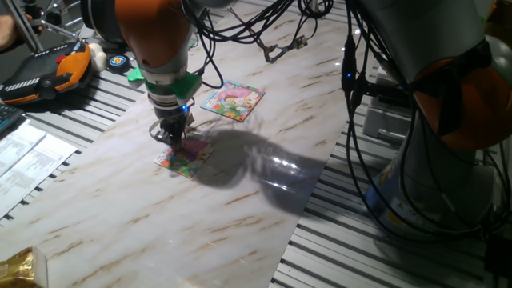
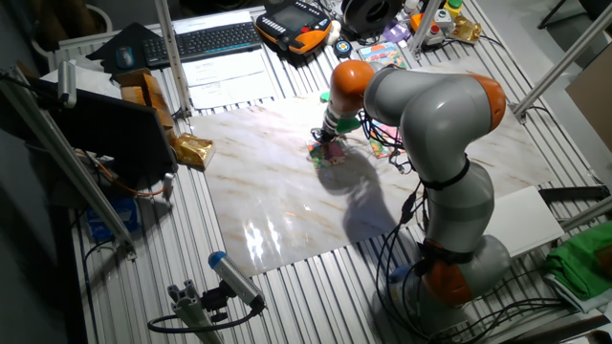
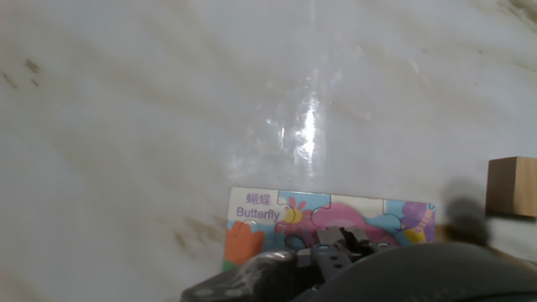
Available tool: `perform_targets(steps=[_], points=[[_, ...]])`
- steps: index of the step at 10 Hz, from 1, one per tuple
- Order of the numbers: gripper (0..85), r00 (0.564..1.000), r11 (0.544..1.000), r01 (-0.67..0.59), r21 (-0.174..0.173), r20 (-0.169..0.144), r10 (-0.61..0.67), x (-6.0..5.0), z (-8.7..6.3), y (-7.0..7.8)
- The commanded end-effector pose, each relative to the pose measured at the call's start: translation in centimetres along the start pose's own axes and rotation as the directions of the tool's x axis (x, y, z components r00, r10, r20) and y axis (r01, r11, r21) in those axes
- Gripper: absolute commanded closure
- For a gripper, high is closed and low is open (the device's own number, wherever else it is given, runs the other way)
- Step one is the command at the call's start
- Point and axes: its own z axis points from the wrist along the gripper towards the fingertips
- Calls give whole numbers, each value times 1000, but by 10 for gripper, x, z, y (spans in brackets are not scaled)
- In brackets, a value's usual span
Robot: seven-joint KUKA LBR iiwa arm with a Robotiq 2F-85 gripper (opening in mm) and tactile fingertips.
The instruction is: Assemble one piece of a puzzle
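Hovering low, our hand point(image 1: 171, 133) sits right over the puzzle point(image 1: 185, 155) on the desk point(image 1: 240, 208), probably seating the piece. Can't tell if it's gripping anything.

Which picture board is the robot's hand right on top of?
The small puzzle under the end effector; the other board lies farther back, uncovered.

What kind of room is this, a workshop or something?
Most likely a robotics lab. An orange-and-grey robot arm works at a marble-look table, with a keyboard, a handheld control pendant and loose cables around it.
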Motion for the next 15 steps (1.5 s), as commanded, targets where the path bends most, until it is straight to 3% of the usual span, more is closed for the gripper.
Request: perform_targets(steps=[1, 15], points=[[843, 1000, 1000, 2, 0, 0, -2, 0, 0, 0], [843, 1000, 1000, 8, -17, 3, -8, 6, 5, 6]])
